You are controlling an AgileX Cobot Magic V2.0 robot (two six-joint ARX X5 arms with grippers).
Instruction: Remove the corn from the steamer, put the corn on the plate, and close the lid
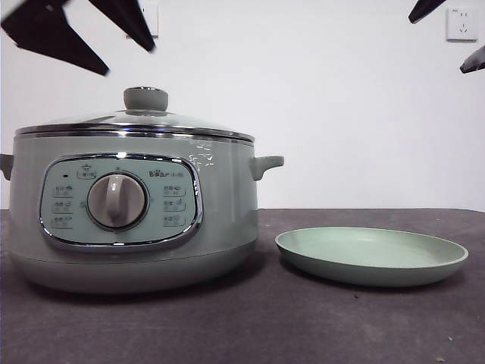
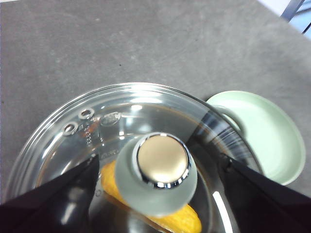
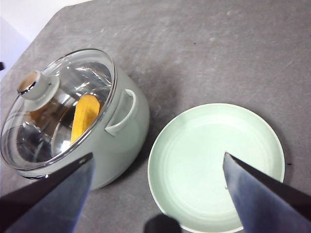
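The steamer stood nearest the low front camera, on the dark tabletop, with its lid seated on the chrome rim. Just beside it lay the plate, with nothing on it. The corn was inside the pot, lying under the glass (yellow and plain to see through it in both wrist views).

The left gripper hung over the lid, jaws spread wide to either side of the knob and not touching it. The right gripper waited above the plate, its jaws wide too, holding nothing.

The step in hand looked to be lifting the lid. To do it well, the left jaws should come straight down centred on the knob, close low on its green stem rather than on the slick metal cap, and lift level so that the rim does not catch. The lid should then be held or set clear of the plate, leaving room for the right arm to reach the corn.
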